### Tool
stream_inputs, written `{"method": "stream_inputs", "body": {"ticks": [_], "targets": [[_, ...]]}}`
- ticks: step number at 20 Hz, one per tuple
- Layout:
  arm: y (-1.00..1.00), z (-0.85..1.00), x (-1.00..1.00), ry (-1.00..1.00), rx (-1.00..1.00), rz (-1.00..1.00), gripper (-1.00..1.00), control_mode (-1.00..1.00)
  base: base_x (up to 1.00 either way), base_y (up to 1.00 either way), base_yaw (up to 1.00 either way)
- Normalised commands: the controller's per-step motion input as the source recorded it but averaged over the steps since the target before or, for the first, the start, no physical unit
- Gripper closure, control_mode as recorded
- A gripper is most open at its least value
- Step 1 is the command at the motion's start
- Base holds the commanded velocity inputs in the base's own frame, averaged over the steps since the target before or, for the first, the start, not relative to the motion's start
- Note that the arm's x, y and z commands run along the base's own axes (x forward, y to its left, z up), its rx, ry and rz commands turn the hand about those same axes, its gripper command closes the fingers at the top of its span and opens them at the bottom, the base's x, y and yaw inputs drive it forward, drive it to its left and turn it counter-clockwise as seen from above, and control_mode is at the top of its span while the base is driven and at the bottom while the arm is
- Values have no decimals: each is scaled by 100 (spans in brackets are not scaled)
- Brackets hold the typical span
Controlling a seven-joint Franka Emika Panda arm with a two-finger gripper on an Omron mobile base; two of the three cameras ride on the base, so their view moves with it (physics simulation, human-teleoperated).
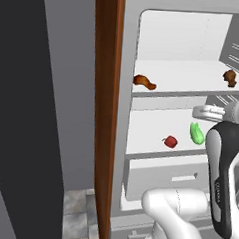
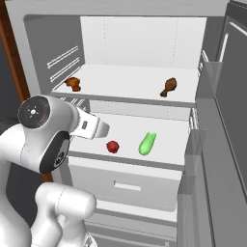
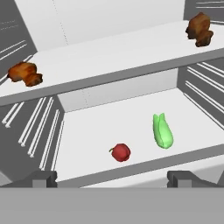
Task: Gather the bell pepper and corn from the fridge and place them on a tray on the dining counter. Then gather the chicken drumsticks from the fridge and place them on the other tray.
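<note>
White shelves fill the open fridge (image 2: pixel 140 62) in front of you, with a reddish-brown wood panel (image 1: pixel 102 115) running up its left edge and grey floor tiles (image 1: pixel 78 214) below that. You have two shelves carrying things and a closed drawer (image 2: pixel 126 182) underneath them.

Count two chicken drumsticks on the upper shelf (image 2: pixel 130 79): one drumstick (image 2: pixel 73 84) at the left end and the other drumstick (image 2: pixel 168 87) towards the right, well apart from each other. In the hand view you see them as the left drumstick (image 3: pixel 25 73) and the right drumstick (image 3: pixel 199 29), both lying on that same upper shelf.

On the lower shelf (image 2: pixel 144 130) you have one bell pepper (image 2: pixel 112 146), small and red, and one corn (image 2: pixel 147 144), pale green here and lying lengthwise with one end pointing to the back. The two sit near each other, not touching, the bell pepper to the left of the corn and both close to the shelf's front edge.

Your claw (image 3: pixel 113 178) is spread wide, its two dark fingertips (image 3: pixel 43 178) at the far sides of the hand view, holding nothing. It sits just outside the front edge of the lower shelf, facing the bell pepper and corn. From the base cameras your arm (image 2: pixel 43 140) reaches towards that lower shelf.
</note>
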Motion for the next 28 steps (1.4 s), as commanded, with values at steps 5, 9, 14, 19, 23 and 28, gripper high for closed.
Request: {"method": "stream_inputs", "body": {"ticks": [5, 9, 14, 19, 23, 28], "targets": [[-6, 0, 0, 6, 0, 0, -100, -100, 0, 0, 0], [0, -14, 0, 13, 0, 0, -100, -100, 0, 0, 0], [0, -33, 0, 5, 0, 0, -100, -100, 0, 0, 0], [0, -51, 5, 1, 0, 0, -100, -100, 0, 0, 0], [0, -42, 22, 9, 0, 2, -100, -100, 0, 0, 0], [0, -33, 30, 26, -3, 3, -100, -100, 0, 0, 0]]}}
